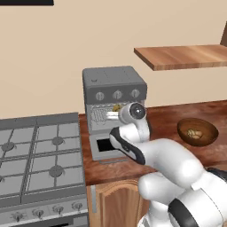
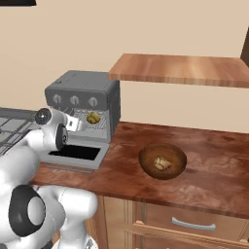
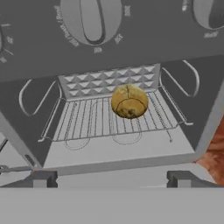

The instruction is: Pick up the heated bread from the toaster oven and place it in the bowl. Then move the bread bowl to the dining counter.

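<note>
The grey toaster oven [image 1: 114,86] [image 2: 82,90] stands on a reddish-brown counter with its door [image 1: 105,147] [image 2: 75,154] dropped open. The heated bread [image 3: 129,101] [image 1: 117,107] [image 2: 93,117], a golden-brown bun, lies on the wire rack [image 3: 87,120] toward the back right. My gripper [image 3: 113,179] [image 1: 110,116] [image 2: 73,124] hovers open over the door at the oven's mouth, with the bun ahead of it and untouched. The dark wooden bowl [image 1: 208,133] [image 2: 146,163] sits to the oven's right, and a pale lump lies in it. The dining counter is out of view.
A large grey gas stove [image 1: 40,155] adjoins the oven on the left. A light wooden shelf [image 1: 186,56] [image 2: 180,68] hangs above the counter to the right. Bare counter [image 2: 214,170] spreads around and beyond the bowl.
</note>
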Robot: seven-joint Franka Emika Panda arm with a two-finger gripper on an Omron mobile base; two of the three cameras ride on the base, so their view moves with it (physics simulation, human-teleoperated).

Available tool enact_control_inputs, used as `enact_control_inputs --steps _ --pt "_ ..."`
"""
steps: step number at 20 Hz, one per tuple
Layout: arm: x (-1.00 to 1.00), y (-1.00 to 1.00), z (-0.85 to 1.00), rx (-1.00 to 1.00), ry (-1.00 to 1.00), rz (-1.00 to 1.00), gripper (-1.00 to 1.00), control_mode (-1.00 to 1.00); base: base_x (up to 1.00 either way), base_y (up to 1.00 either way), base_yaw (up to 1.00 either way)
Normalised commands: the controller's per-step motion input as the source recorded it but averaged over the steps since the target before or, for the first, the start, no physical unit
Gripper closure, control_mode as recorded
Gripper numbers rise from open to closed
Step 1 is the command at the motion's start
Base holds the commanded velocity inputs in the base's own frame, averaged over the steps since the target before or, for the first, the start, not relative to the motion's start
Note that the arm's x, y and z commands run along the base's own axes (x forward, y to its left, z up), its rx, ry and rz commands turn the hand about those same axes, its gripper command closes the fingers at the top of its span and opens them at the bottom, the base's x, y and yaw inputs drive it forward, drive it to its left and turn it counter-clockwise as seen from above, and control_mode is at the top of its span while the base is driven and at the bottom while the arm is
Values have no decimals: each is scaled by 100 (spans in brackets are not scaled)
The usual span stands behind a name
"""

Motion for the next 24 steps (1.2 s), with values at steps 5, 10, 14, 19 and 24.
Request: enact_control_inputs --steps 5,10,14,19,24 --pt "43 4 -20 0 0 0 -100 -100 0 0 0" --pt "44 2 -22 0 -1 0 -100 -100 0 0 0" --pt "37 0 -25 0 0 0 -100 -100 0 0 0" --pt "18 1 -10 -4 0 0 -100 -100 0 0 0" --pt "5 0 -8 -4 2 0 -100 -100 0 0 0"
